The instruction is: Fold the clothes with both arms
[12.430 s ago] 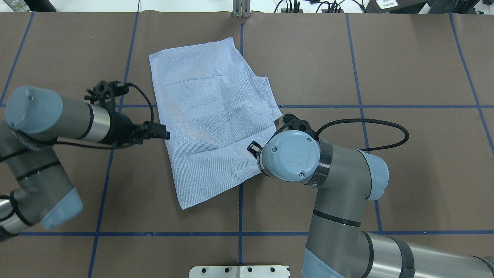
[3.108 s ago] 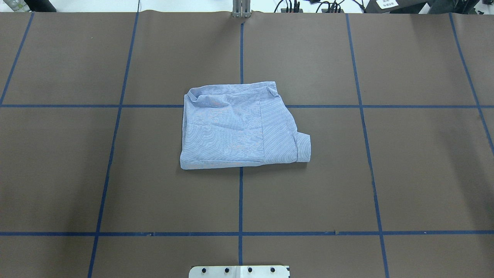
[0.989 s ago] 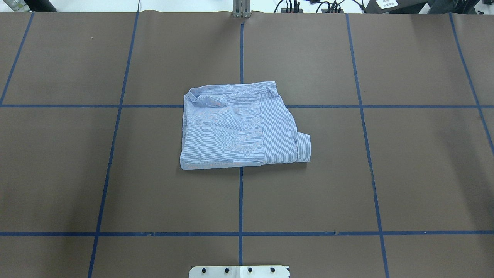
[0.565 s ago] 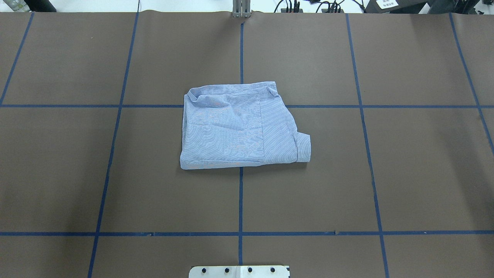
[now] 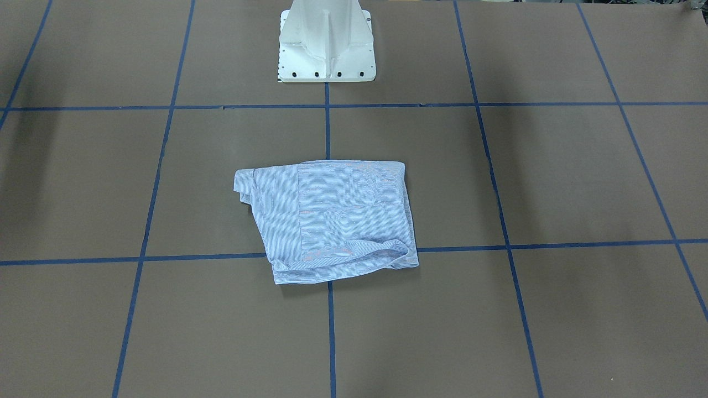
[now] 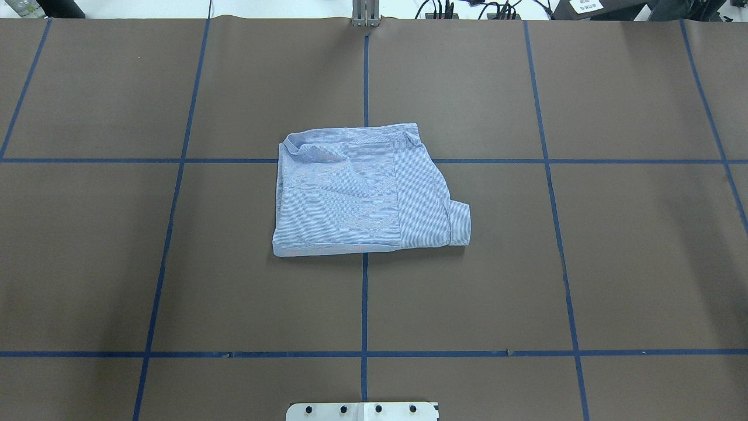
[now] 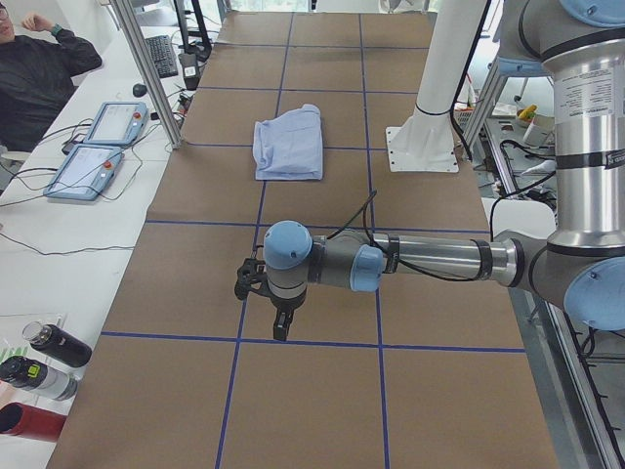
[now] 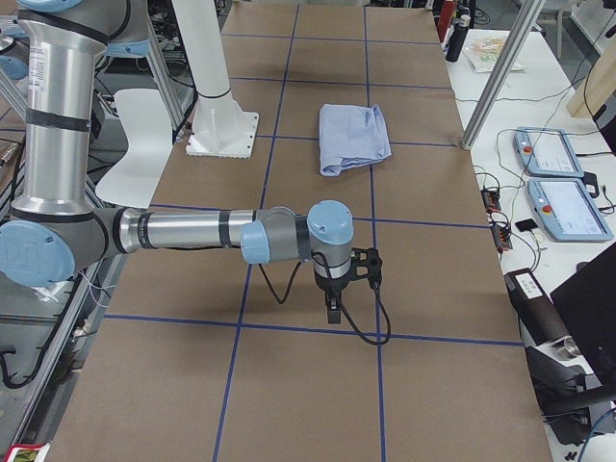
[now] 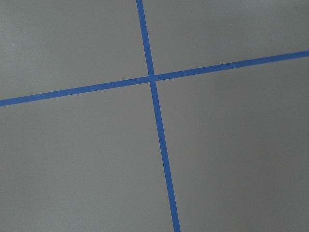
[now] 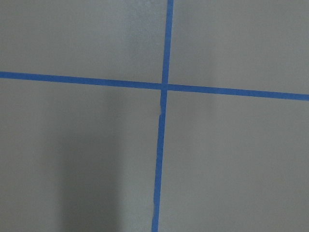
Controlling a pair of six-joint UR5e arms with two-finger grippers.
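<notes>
The light blue-and-white striped shirt (image 6: 350,193) lies folded into a compact rectangle at the middle of the brown table, with a sleeve cuff sticking out at its right. It also shows in the front-facing view (image 5: 337,215) and both side views (image 7: 288,147) (image 8: 354,137). No arm touches it. My left gripper (image 7: 281,327) hangs well above the table's left end, far from the shirt. My right gripper (image 8: 333,310) hangs well above the right end. I cannot tell whether either is open or shut. Both wrist views show only bare table with blue tape lines.
The white pedestal base (image 5: 326,44) stands at the table's near-robot edge. Teach pendants (image 7: 98,156) (image 8: 558,183) lie on white side tables along the far edge. A seated person (image 7: 39,59) and several bottles (image 7: 39,371) are off the table.
Since 12.4 s ago the shirt has gone from a larger spread panel to a compact fold, and both arms have left the overhead view. Nothing has moved in the last three seconds.
</notes>
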